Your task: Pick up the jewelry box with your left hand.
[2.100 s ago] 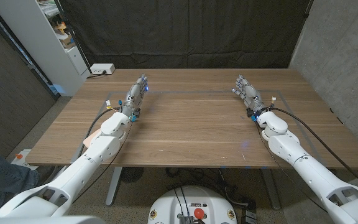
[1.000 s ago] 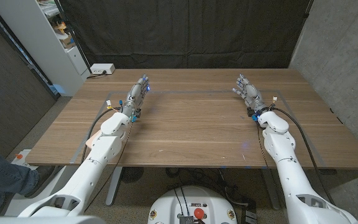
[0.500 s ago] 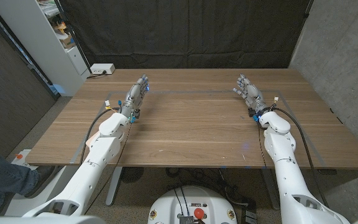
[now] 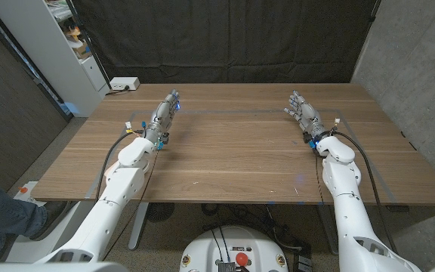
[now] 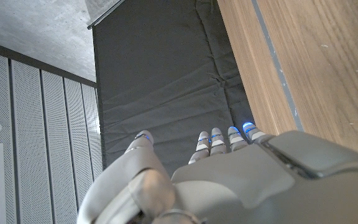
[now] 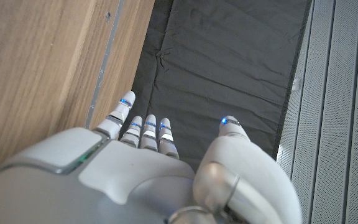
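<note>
Both hands are seen empty over the wooden table (image 4: pixel 232 162), fingers extended and slightly apart: the left hand (image 4: pixel 166 112) near the far left part of the top, the right hand (image 4: pixel 302 112) near the far right, well apart from each other. From each wrist view, straight fingers are shown reaching toward the dark curtain (image 4: pixel 225 38) hung behind the table, with nothing held.

No jewelry box can be made out on the table or in either hand, so its place cannot be told. A box of that kind would be judged light, rigid and smooth-sided, possibly hinged; it would best be taken across two opposite walls with the lid kept closed, and squeezed gently.

Beyond the left corner a white shelf unit (image 4: pixel 47 53) is seen, and on that corner a small white device (image 4: pixel 124 84). No brand, label or writing can be read anywhere.
</note>
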`<state>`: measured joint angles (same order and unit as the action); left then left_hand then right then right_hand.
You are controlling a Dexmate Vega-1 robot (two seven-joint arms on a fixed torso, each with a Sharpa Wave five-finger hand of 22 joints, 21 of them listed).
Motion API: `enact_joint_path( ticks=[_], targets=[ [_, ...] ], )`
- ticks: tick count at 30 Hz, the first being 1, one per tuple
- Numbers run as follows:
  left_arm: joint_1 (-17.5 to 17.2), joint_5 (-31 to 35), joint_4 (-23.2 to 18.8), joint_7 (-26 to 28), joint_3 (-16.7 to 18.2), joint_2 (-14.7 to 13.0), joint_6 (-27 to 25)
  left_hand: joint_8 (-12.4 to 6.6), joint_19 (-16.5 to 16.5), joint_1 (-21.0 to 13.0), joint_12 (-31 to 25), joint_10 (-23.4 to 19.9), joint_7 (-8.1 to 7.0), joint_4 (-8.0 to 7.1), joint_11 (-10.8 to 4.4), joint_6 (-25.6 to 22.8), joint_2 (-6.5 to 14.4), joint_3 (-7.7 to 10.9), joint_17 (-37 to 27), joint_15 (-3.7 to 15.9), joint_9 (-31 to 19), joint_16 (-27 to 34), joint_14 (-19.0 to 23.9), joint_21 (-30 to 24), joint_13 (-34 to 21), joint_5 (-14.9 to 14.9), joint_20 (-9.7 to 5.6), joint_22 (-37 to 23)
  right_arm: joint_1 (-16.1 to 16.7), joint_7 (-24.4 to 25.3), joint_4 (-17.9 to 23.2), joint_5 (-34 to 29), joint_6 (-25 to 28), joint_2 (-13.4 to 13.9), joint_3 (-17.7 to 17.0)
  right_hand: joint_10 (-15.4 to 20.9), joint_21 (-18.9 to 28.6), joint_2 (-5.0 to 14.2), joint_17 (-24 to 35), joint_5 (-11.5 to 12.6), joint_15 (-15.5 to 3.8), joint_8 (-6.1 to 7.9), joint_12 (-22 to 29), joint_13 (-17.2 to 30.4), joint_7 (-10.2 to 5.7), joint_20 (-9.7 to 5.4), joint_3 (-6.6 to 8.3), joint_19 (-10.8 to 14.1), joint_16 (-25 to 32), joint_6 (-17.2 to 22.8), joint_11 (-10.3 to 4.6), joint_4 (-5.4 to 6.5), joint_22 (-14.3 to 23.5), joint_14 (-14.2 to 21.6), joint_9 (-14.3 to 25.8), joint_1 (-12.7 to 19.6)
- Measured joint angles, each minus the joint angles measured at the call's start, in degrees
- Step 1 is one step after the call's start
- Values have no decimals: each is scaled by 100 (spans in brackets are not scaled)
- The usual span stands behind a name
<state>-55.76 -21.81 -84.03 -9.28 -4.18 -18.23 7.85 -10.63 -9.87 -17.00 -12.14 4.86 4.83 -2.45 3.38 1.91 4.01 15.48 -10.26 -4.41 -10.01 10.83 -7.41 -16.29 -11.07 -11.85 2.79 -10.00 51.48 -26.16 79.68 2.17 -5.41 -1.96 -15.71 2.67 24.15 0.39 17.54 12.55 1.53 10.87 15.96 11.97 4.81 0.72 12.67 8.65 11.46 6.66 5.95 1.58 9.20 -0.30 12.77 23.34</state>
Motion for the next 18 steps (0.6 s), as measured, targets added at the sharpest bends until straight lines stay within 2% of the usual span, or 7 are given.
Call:
enact_joint_path(
  ticks=[12, 18],
  targets=[
    [-159, 62, -279, 45, 88, -30, -33, 0, 21, 0, 0, 0, 18, 16, 0, -18, 0, 16, 0, 0, 0, 0, 0, 44, 0, 0, 21, 0, -47, -119, -66, -68, -8, -46, -88, 0, -43, 0, -26, 0, 0, 0, 0, 0, 0, 21, 0, 21, 0, 0, 0, 0, 0, 0, -27, 0],
    [-239, 90, -399, 59, 128, -58, -33, 0, 21, -10, 0, 0, 18, 16, 0, -18, 10, 16, 0, 0, 1, 0, 0, 44, 0, 0, 21, 0, -51, -138, -73, -74, -30, -63, -113, -1, -43, 0, -26, 0, 0, 0, 0, 1, 0, -21, 0, 62, 0, 0, 0, 0, 0, 0, -27, 0]
  ],
)
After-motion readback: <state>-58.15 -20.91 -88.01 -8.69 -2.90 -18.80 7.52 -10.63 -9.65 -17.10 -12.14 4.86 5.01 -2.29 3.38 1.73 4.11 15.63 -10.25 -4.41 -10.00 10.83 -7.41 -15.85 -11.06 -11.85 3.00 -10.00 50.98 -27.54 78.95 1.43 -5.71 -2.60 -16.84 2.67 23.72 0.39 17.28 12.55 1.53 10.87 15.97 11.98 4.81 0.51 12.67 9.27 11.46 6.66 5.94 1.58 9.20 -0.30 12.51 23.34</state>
